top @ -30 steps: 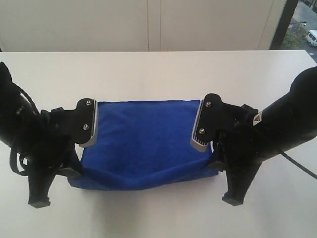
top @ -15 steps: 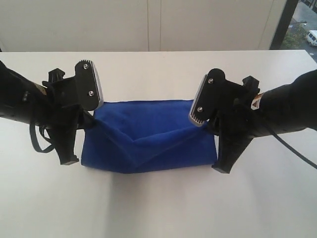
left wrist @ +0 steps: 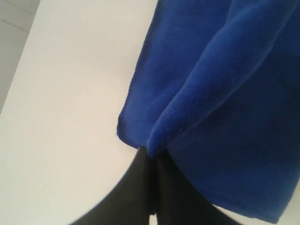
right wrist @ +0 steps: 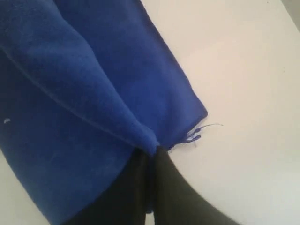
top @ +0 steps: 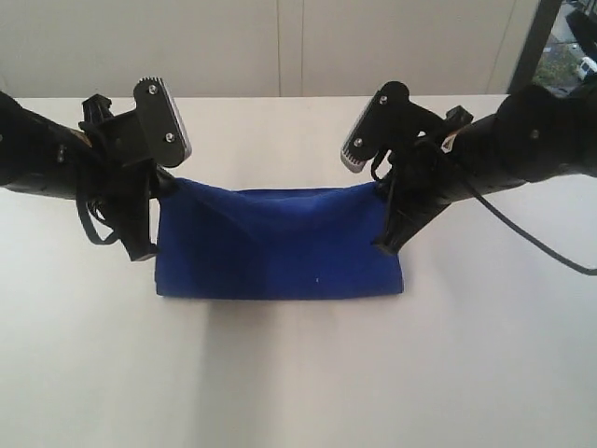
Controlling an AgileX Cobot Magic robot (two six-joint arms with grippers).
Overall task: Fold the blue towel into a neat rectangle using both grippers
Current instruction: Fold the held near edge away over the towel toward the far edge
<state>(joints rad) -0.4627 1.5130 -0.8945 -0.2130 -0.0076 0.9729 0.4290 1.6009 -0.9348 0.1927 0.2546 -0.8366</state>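
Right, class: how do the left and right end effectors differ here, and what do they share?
The left end effector pinches the blue towel at its near left corner. The right end effector pinches its near right corner. Loose frayed threads stick out beside the right one's grip, and none show by the left one's. Both are shut on the towel.

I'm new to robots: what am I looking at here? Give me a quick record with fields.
surface: white table
cloth: blue towel, doubled over, near fold lying on the table
left claw: shut on one near corner of the towel
right claw: shut on the other near corner
lifted edge: sags slightly between the two claws
detail: loose threads at the corner by the right claw
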